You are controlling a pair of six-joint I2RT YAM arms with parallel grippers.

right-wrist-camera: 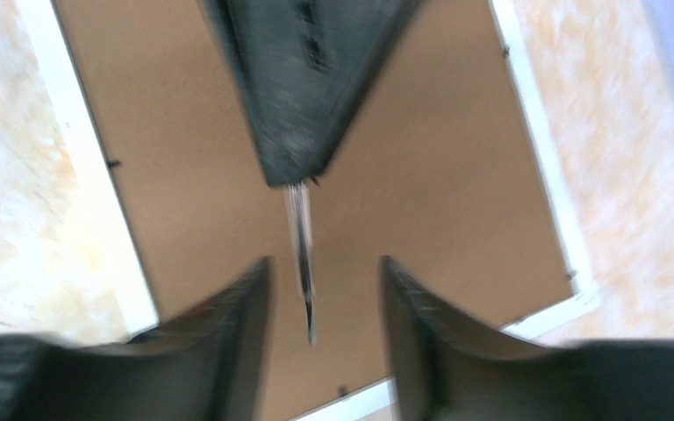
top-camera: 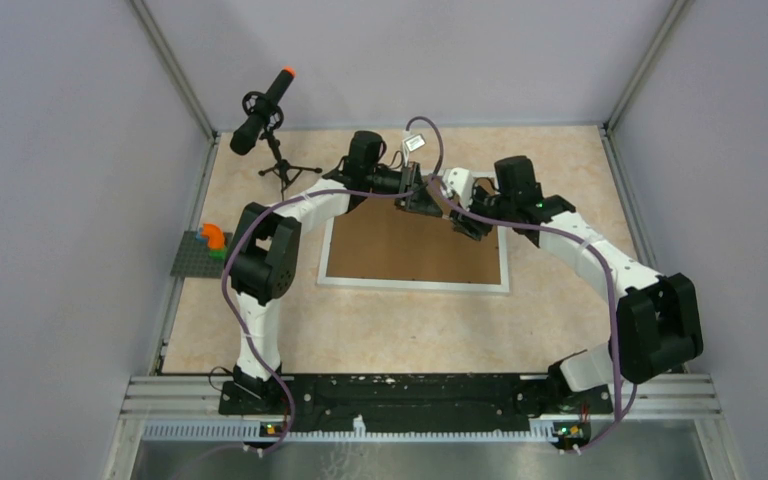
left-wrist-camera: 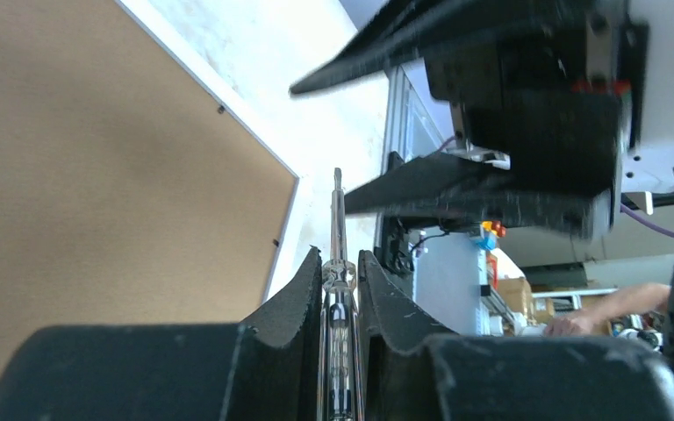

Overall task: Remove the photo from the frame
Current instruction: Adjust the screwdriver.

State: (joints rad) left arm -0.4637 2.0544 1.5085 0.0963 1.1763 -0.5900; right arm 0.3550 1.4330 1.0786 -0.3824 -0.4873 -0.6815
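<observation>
- The frame (top-camera: pixel 415 284) lies face down in the middle of the desk (top-camera: pixel 380 335), brown backing board (top-camera: pixel 410 245) up; the photo cannot be seen.
- Both grippers meet above the frame's backing board.
- The left gripper (left-wrist-camera: pixel 340 263) is pinched tight on a slim metal tool (left-wrist-camera: pixel 337 219).
- The right gripper (right-wrist-camera: pixel 325 281) stands open, holding nothing; the tool's tip sits between its fingers, clear of both.
- A microphone (top-camera: pixel 260 112) stands at 10 o'clock.

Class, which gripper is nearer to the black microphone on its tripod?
Left. The left gripper, holding a metal tool, hangs over the frame's backing board, right of the microphone; the right gripper is beside it, farther to the right.
</observation>
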